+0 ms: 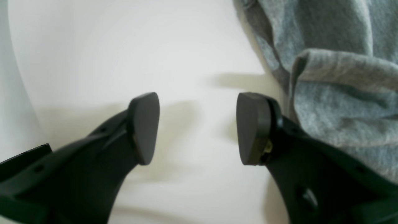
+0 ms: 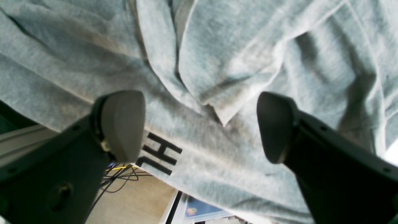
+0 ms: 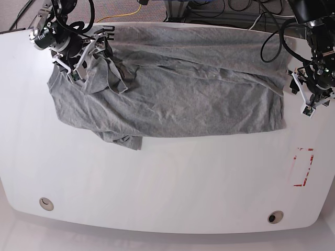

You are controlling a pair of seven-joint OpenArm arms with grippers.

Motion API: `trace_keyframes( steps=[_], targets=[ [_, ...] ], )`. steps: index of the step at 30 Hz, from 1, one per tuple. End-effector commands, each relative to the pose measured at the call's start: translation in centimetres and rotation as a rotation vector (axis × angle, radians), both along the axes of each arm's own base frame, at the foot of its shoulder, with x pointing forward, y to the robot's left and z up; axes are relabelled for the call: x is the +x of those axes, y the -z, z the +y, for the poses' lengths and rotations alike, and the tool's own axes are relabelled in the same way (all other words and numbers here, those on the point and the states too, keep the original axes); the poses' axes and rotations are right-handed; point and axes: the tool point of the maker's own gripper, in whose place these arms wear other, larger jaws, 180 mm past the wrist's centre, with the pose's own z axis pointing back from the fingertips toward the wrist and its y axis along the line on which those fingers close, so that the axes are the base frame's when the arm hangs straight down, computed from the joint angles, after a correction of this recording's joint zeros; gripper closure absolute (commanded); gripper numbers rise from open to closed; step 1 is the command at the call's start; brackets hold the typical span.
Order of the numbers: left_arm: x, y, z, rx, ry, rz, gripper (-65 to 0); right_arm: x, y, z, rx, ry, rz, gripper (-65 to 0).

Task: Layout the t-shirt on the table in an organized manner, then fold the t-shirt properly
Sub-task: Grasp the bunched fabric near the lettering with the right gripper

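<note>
T-shirt [image 3: 183, 89] lies across the far half of the worktop [image 3: 157, 183], long axis running side to side in the base view, spread but wrinkled. One end is bunched and folded over itself under the right gripper [image 3: 84, 52]; the other end stops just beside the left gripper [image 3: 309, 97]. Which end is collar and which is hem cannot be told from here.

Right gripper: fingers [image 2: 122, 124] spread wide, nothing between them, hovering directly over rumpled cloth near the black lettering [image 2: 160, 154]; the cloth edge there overhangs the worktop's far rim.

Left gripper: fingers [image 1: 144, 127] parted, empty, over bare worktop; the shirt's edge lies just off to one side of them, close to one finger, a rolled fold nearest.

Judgement: still the laying-out stage. The crumpled end sits under the right arm, so that arm is better placed to pick a fold and draw it outward along the long axis; the left must shift sideways onto cloth first.
</note>
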Motion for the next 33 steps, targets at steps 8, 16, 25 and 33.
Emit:
trace_keyframes(
  steps=[8,16,25,33],
  targets=[
    [1.2,-1.0,-0.4,0.017,0.035,-0.03,-36.8,0.7,0.4,-0.2,0.043,0.025,-0.028,-52.5],
    [1.5,-1.1,-0.6,0.019,0.043,-0.033,-36.8,0.7,0.8,-0.3,0.057,0.037,-0.029,-52.5],
    [1.5,-1.1,-0.6,0.019,0.043,-0.033,-36.8,0.5,1.3,-0.3,0.065,0.045,-0.014,-48.4],
    [1.5,-1.1,-0.6,0.019,0.043,-0.033,-36.8,0.6,1.5,-0.3,0.078,0.052,-0.017,-27.0]
  ],
)
